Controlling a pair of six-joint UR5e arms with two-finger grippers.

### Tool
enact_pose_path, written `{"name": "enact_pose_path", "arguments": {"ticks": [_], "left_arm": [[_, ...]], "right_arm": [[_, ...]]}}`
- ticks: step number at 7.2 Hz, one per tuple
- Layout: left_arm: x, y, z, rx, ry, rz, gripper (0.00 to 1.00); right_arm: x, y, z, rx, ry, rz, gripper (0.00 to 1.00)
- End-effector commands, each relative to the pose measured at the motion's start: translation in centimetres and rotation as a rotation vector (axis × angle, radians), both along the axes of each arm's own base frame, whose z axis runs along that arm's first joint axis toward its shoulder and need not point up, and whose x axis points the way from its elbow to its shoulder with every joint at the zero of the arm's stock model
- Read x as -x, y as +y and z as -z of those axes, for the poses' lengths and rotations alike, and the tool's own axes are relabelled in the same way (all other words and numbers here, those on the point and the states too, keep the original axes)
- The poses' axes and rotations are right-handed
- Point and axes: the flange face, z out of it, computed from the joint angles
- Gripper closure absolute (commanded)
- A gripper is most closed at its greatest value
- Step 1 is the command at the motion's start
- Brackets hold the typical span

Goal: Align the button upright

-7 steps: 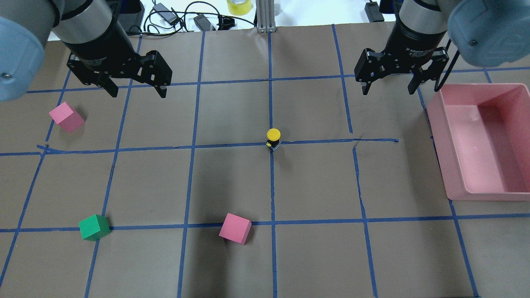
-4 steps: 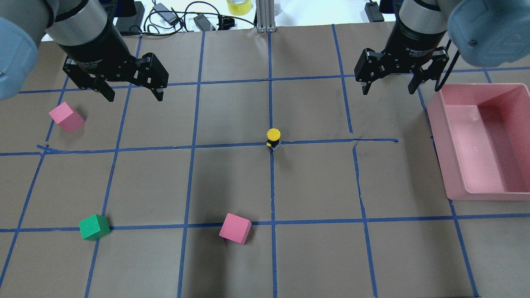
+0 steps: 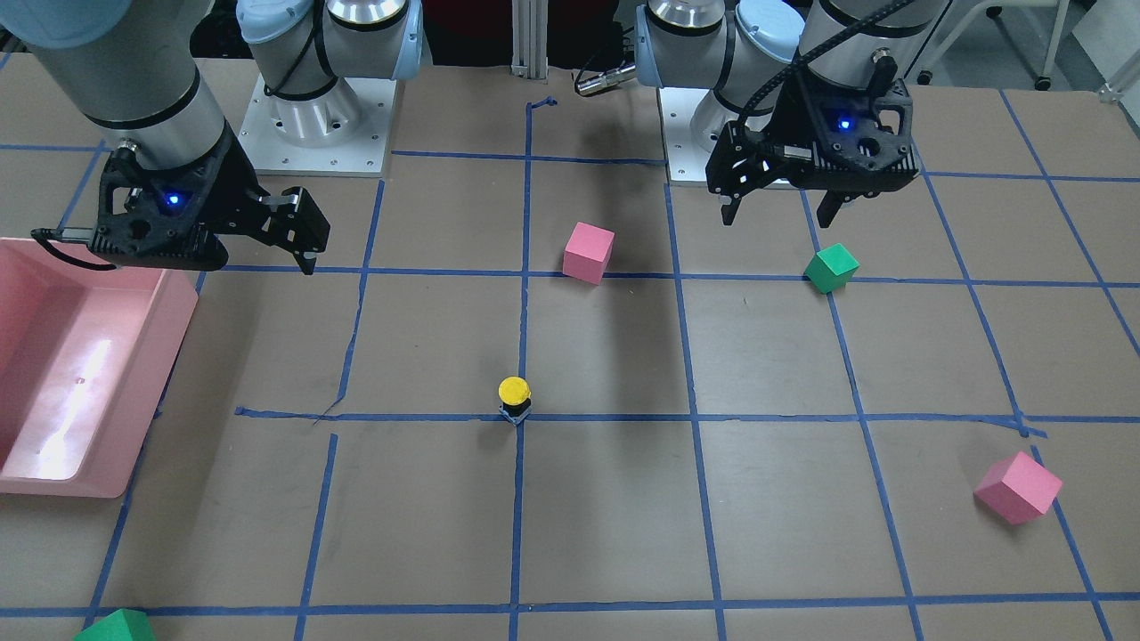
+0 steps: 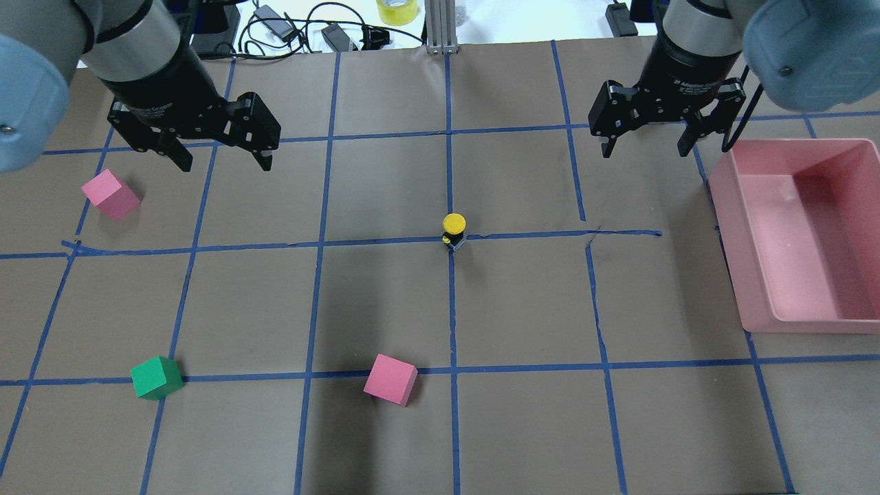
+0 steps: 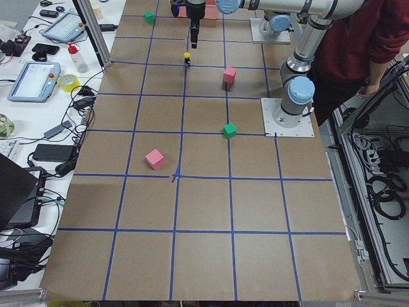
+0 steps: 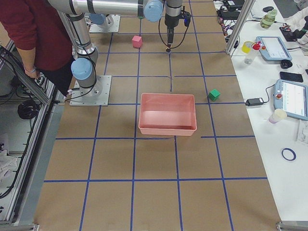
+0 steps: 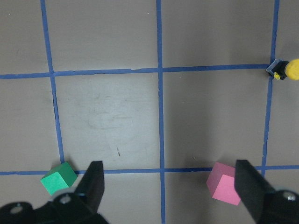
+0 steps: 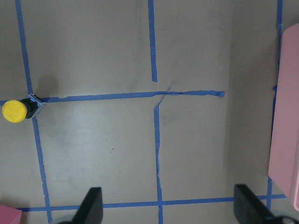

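The button (image 4: 454,230) has a yellow cap on a small black body. It stands upright with the cap on top, on the crossing of blue tape lines at the table's middle. It also shows in the front view (image 3: 515,398), at the right edge of the left wrist view (image 7: 286,69) and at the left edge of the right wrist view (image 8: 18,110). My left gripper (image 4: 225,163) is open and empty, raised far to the button's left. My right gripper (image 4: 645,152) is open and empty, raised far to its right.
A pink bin (image 4: 756,275) stands at the right edge. A pink cube (image 4: 110,194) lies at the left, a second pink cube (image 4: 390,379) and a green cube (image 4: 157,377) near the front. Another green cube (image 3: 116,628) lies at the far edge.
My left gripper has shifted slightly, left and then a little to the right, staying open. The button and my right gripper have not moved.
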Motion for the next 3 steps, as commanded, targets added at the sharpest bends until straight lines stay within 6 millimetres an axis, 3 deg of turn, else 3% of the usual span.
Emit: {"name": "enact_pose_path", "arguments": {"ticks": [1, 3], "left_arm": [[0.0, -0.02, 0.0, 0.001, 0.001, 0.001, 0.0], [-0.19, -0.22, 0.16, 0.015, 0.004, 0.002, 0.0]], "right_arm": [[-0.02, -0.01, -0.01, 0.001, 0.0, 0.001, 0.0], [-0.02, 0.01, 0.0, 0.0, 0.0, 0.0, 0.0]]}}
